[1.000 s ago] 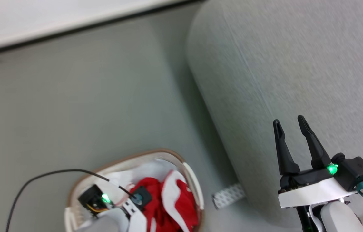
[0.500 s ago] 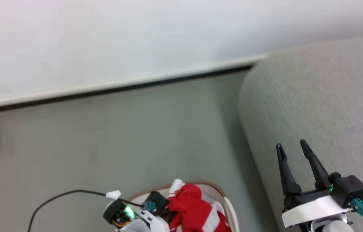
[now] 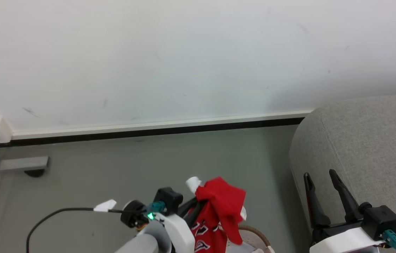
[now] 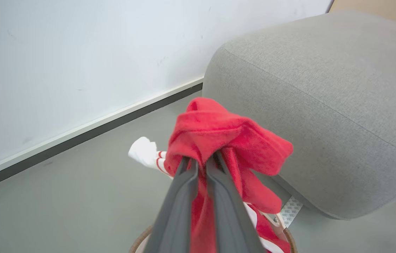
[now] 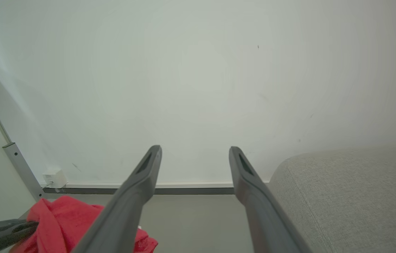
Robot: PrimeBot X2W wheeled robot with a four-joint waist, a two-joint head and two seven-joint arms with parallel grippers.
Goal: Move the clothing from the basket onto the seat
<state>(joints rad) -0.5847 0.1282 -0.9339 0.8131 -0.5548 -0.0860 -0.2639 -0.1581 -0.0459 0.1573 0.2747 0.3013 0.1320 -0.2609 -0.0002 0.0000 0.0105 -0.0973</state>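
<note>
At the left of the head view, the left gripper (image 4: 199,161) is seen with its jaws clenched on the clothing (image 3: 223,201), a bunch of red fabric being pinched between them. The fabric is draped over and around the jaw tips, so that the tips themselves are hidden. A white-trimmed end (image 3: 193,183) is seen sticking out just beside them, and a part printed with black-and-white letters hangs below. The clothing is held up above the basket (image 3: 254,233), whose brown rim is seen directly beneath, and red and white cloth reaches down to it. Further right, the held clothing and the seat (image 3: 366,140) are kept apart by a strip of grey floor (image 3: 261,158). The right gripper (image 3: 319,174) is seen against the seat's left edge, its jaws released and spread wide, with nothing gripped and nothing touched.
</note>
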